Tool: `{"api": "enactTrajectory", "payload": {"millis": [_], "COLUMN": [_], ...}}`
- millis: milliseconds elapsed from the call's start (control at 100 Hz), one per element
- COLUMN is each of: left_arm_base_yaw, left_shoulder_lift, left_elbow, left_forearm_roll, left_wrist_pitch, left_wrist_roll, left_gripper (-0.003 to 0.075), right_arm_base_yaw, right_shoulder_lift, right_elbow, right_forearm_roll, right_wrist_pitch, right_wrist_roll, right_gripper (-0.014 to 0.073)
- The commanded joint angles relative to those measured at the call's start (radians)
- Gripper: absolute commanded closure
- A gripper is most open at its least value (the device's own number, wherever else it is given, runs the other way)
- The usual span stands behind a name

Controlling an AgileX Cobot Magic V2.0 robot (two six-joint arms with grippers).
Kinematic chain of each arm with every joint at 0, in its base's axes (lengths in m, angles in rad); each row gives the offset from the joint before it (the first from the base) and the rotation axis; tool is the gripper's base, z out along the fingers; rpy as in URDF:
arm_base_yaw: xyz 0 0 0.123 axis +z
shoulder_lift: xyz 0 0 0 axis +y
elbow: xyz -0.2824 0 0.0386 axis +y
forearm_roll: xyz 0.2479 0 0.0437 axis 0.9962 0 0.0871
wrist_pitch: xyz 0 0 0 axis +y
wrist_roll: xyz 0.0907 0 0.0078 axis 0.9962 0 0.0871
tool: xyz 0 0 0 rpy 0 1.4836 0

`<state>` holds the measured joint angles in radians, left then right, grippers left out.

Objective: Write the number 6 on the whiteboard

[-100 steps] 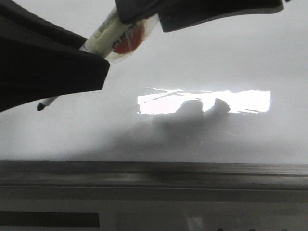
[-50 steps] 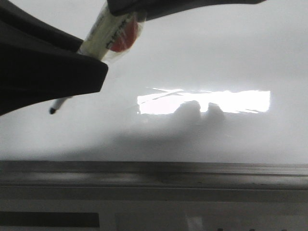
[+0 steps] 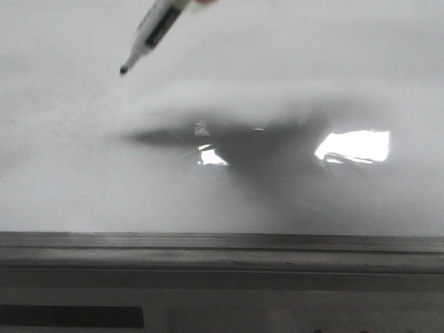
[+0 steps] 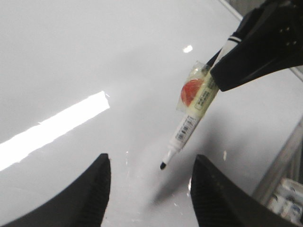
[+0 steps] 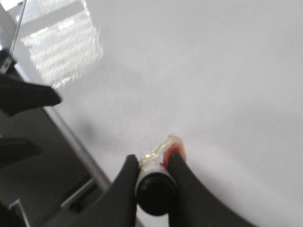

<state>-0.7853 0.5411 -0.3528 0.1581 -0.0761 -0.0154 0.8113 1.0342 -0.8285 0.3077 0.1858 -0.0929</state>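
The whiteboard (image 3: 291,76) is glossy white, with a bright glare (image 3: 352,146) and a grey frame strip (image 3: 222,251) along its near edge. I see no number 6 or any marker line on it. My right gripper (image 5: 154,158) is shut on a white marker pen (image 5: 156,189) wrapped with clear tape and a red sticker (image 4: 191,90). The pen (image 4: 189,127) slants down, with its black tip (image 4: 163,165) a little above the board, apart from its shadow. In the front view only the pen (image 3: 156,24) shows. My left gripper (image 4: 151,161) is open and empty, just in front of the tip.
The board's metal frame (image 5: 75,142) runs beside the right gripper, with a dark gap beyond it. A box of small items (image 4: 286,201) lies past the board's edge. The arms cast a dark shadow (image 3: 263,149) over part of the glare.
Both grippers have left the front view. The pen has moved up and to the right, its tip now higher in the picture. The arm shadow now covers the left part of the glare.
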Motion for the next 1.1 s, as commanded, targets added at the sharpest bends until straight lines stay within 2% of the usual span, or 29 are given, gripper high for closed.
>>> {"api": "enactTrajectory", "payload": {"millis": [0, 150, 310, 460, 570, 730, 920, 1090], "left_arm_base_yaw": [0.043, 0.084, 0.087, 0.087, 0.087, 0.087, 0.087, 0.057], "left_shoulder_lift": [-0.061, -0.091, -0.089, -0.089, -0.089, -0.089, -0.089, -0.053], "left_elbow": [-0.033, -0.027, -0.024, -0.024, -0.024, -0.024, -0.024, -0.024], "left_forearm_roll": [-0.036, -0.086, -0.1, -0.1, -0.1, -0.1, -0.094, -0.057], "left_wrist_pitch": [-0.047, -0.016, -0.018, -0.032, -0.043, -0.04, -0.007, 0.049], "left_wrist_roll": [-0.007, -0.007, -0.007, -0.007, -0.007, -0.007, -0.007, -0.007], "left_gripper": [0.0387, 0.0387, 0.0387, 0.0387, 0.0387, 0.0387, 0.0387, 0.0387], "right_arm_base_yaw": [-0.072, -0.174, -0.183, -0.119, -0.07, -0.078, -0.038, 0.03], "right_shoulder_lift": [0.012, 0.075, 0.145, 0.218, 0.181, 0.098, 0.178, 0.094], "right_elbow": [-0.106, -0.22, -0.208, -0.079, -0.02, -0.022, -0.056, -0.056], "right_forearm_roll": [0.005, -0.004, -0.023, 0.04, 0.048, 0.079, 0.074, 0.062], "right_wrist_pitch": [-0.016, 0.081, 0.09, 0.084, 0.082, -0.021, -0.021, -0.024], "right_wrist_roll": [-0.013, -0.015, -0.015, -0.013, -0.013, -0.013, -0.025, -0.025], "right_gripper": [0.0657, 0.0657, 0.0657, 0.0657, 0.0657, 0.0657, 0.0657, 0.0657]}}
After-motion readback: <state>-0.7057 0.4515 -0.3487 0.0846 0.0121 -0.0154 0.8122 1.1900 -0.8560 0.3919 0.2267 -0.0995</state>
